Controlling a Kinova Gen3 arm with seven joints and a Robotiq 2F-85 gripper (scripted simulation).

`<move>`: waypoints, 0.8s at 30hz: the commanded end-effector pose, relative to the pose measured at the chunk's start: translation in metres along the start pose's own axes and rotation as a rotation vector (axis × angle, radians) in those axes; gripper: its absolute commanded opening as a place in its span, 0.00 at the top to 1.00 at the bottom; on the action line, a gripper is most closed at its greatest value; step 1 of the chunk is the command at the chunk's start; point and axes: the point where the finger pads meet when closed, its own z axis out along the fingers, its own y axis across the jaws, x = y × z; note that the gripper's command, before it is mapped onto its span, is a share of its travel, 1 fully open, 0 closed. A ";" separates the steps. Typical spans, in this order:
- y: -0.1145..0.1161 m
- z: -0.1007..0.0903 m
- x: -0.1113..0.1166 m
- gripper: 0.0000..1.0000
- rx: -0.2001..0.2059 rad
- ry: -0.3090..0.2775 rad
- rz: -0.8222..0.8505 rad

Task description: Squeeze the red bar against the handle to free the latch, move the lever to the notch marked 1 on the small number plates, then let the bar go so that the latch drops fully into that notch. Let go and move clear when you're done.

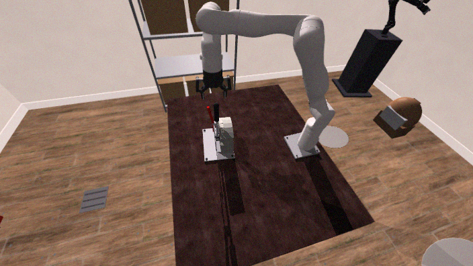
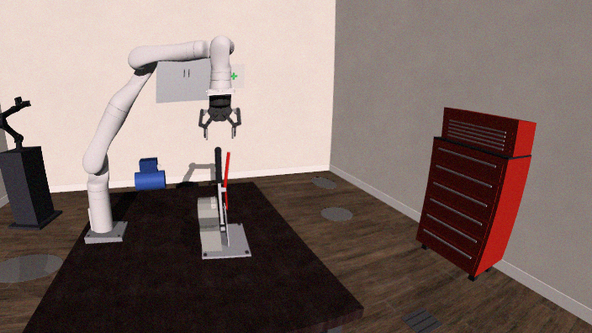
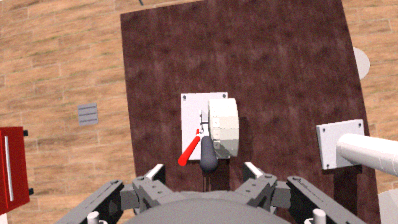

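Pincer fingers stand wide apart with nothing between them, hanging in the air above the lever and pointing straight down. From the exterior view I see a clear gap between the fingertips and the top of the black handle. Through the wrist view the two finger pads sit at the bottom edge, one on each side, and the handle's rounded knob lies between them lower down.

The lever device stands on a grey base plate on the dark counter, near its middle, with a pale block beside the lever. I see the handle standing close to upright. The red bar rises just beside it, splayed away from the handle at its top and meeting it lower down. I cannot read the number plates or tell which notch the latch sits in.

On the same counter, well apart from the device, the white arm is bolted to its own plate. A red drawer chest stands by the grey wall.
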 end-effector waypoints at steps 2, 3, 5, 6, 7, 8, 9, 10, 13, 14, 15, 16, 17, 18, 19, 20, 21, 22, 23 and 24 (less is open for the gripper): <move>0.000 0.002 0.000 0.02 0.000 -0.001 0.000; 0.000 0.002 0.000 0.02 0.000 -0.001 0.000; 0.000 0.002 0.000 0.02 0.000 -0.001 0.000; 0.000 0.002 0.000 0.02 0.000 -0.001 0.000; 0.000 0.003 0.000 0.02 0.000 -0.001 0.000; 0.000 0.003 0.000 0.02 0.000 -0.001 0.000; 0.000 0.004 0.000 0.02 0.000 -0.001 0.000; 0.000 0.004 0.000 0.02 0.000 -0.001 0.000; 0.000 0.004 0.000 0.02 0.000 -0.001 0.000; 0.000 0.004 0.000 0.02 0.000 -0.001 0.000; 0.000 0.005 0.000 0.02 0.000 -0.001 0.000; 0.000 0.005 0.000 0.02 0.000 -0.001 0.000; 0.000 0.005 0.000 0.02 0.000 -0.001 0.000; 0.000 0.005 0.000 0.02 0.000 -0.001 0.000; 0.000 0.005 0.000 0.02 0.000 -0.001 0.000; 0.000 0.005 0.000 0.02 0.000 -0.001 0.000; 0.000 0.005 0.000 0.02 0.000 -0.001 0.000; 0.000 0.005 0.000 0.02 0.000 -0.001 0.000; 0.000 0.005 0.000 0.02 0.000 -0.001 0.000; 0.000 0.005 0.000 0.02 0.000 -0.001 0.000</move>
